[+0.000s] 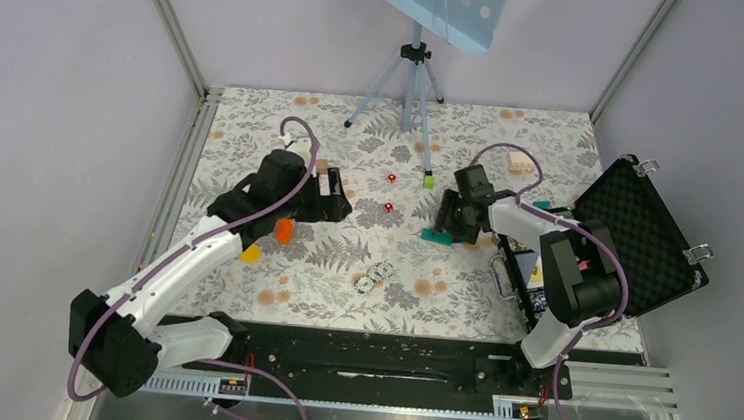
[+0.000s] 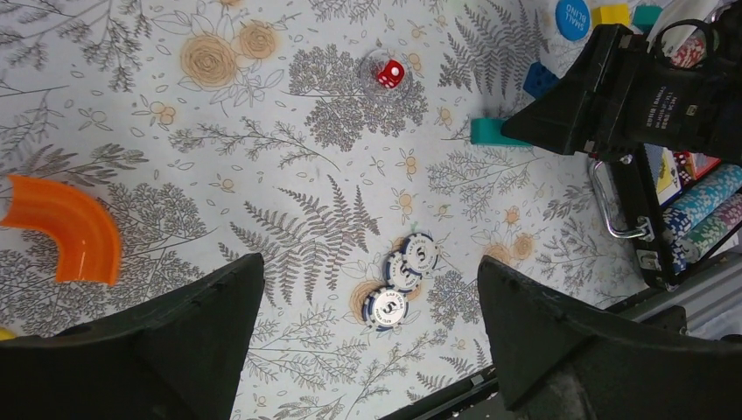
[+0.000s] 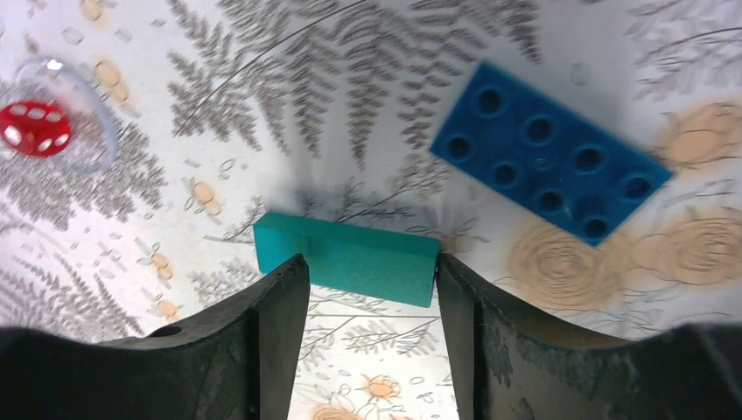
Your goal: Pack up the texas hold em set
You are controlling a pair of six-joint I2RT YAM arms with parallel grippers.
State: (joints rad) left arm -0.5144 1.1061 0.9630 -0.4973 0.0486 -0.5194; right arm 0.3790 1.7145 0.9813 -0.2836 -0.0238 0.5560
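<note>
heads up, the left hand (image 2: 369,265) hangs wide open above three loose chips (image 2: 401,280) on the bench (image 1: 321,296), the case (image 1: 637,231) sits open at the right edge, but the right hand (image 3: 369,267) straddles a teal brick (image 3: 350,254) (can't tell if it's pinching), so junk may get packed.

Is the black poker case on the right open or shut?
Open: the black textured briefcase has its lid swung back, egg-crate foam lining exposed, rows of poker chips visible inside.

A robotics lab booth: plain walls (image 1: 56,95), metal framing (image 1: 171,24), tripod (image 1: 415,58), floral-clothed table (image 1: 311,291).
</note>
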